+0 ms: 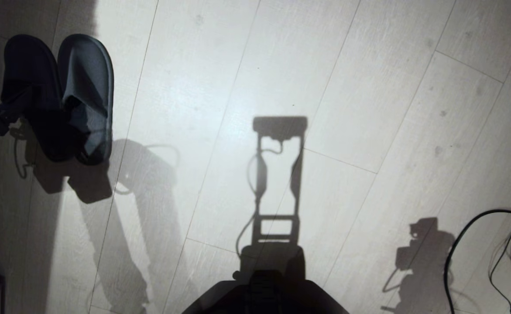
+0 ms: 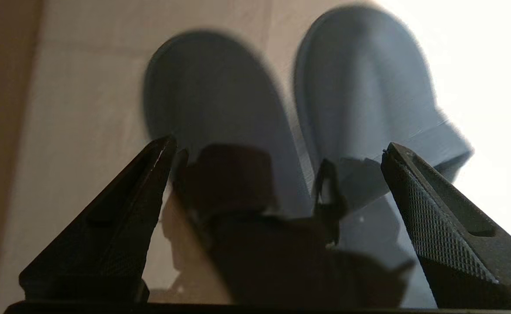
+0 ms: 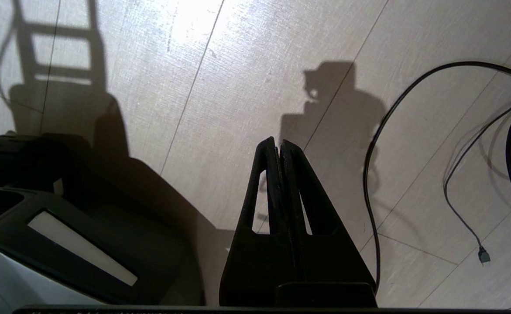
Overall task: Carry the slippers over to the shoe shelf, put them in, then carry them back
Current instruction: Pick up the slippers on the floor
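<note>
While the slippers (image 1: 63, 96) lie side by side on the pale plank floor (image 1: 281, 65) at the upper left of the head view, the left gripper (image 2: 277, 148) hovers over their heel ends with its fingers (image 2: 438, 205) spread wide, holding nothing. The right gripper (image 3: 278, 141) is pressed shut and empty above bare floor near black cables (image 3: 371, 174).

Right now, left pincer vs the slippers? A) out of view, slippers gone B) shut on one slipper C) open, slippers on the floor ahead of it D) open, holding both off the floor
C: the left pincer has its jaws spread wide with nothing between them, and the slippers lie side by side on the floor just beyond its tips.
</note>
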